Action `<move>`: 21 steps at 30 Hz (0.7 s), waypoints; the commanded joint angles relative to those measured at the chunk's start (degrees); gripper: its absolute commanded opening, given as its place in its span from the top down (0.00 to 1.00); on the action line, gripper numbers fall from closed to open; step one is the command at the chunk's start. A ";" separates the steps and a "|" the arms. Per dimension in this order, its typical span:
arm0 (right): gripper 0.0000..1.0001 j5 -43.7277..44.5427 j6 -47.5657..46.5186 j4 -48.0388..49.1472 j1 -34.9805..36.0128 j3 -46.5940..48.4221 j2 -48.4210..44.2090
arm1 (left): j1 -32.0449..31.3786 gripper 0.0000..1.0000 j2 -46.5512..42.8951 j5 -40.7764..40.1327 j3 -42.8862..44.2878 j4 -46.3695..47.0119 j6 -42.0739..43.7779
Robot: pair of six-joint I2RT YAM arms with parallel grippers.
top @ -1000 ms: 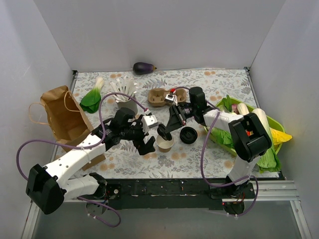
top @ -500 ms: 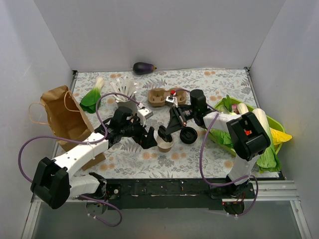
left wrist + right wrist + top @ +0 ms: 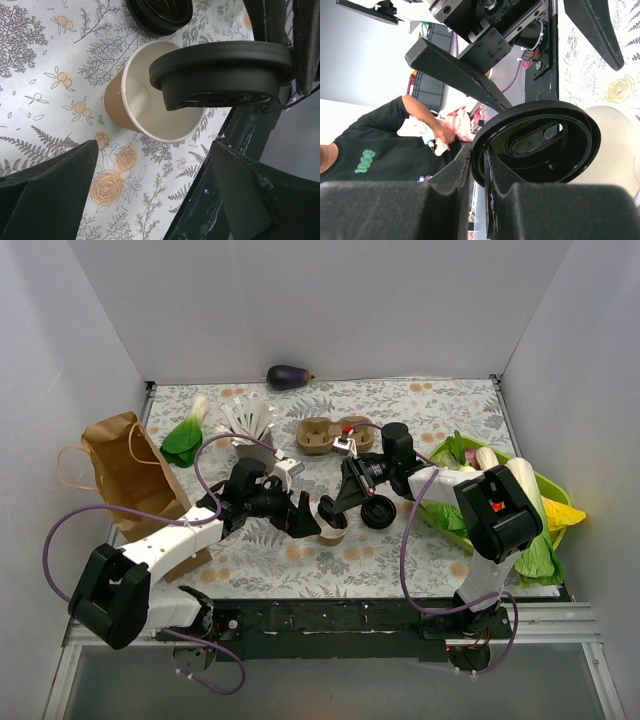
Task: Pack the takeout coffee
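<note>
The takeout coffee, a small tan paper cup (image 3: 337, 533) with a pale inside (image 3: 150, 102), stands open on the flowered table cloth. My left gripper (image 3: 309, 519) is open just short of it. Its two dark fingers (image 3: 47, 195) are spread wide, and the cup (image 3: 116, 100) lies beyond their tips. My right gripper (image 3: 479, 172) is shut on the rim of a black lid (image 3: 540, 145). It holds that lid (image 3: 220, 70) tilted over the cup's mouth (image 3: 617, 145). In the top view the held lid (image 3: 330, 510) hides part of the cup.
A second black lid (image 3: 378, 512) lies just right of the cup. The brown two-well carrier (image 3: 322, 434) sits behind, with a grey cup of white sticks (image 3: 250, 430) to its left. A paper bag (image 3: 130, 475), greens (image 3: 183, 442) and an eggplant (image 3: 288, 376) lie left and back. A green vegetable tray (image 3: 545, 490) stands at the right.
My left gripper has swung right and lower, ending right beside the cup with its jaws wide. The right gripper and its lid have hardly moved.
</note>
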 commanded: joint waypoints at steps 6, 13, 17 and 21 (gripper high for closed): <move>0.94 -6.77 -0.09 0.93 0.05 -0.22 0.51 | 0.15 0.04 1.40 1.41 -1.63 4.62 -4.72; 0.93 -6.33 -0.09 0.23 -0.12 -0.13 1.56 | 0.15 0.05 3.51 -0.53 -2.16 6.99 -5.70; 0.92 -6.33 -0.09 0.23 -0.21 0.49 2.18 | 0.15 0.05 5.09 -0.61 -1.46 6.91 -5.70; 0.92 -6.24 -0.09 0.31 -0.56 1.01 2.70 | 0.15 0.06 6.32 -0.35 -1.28 7.09 -5.70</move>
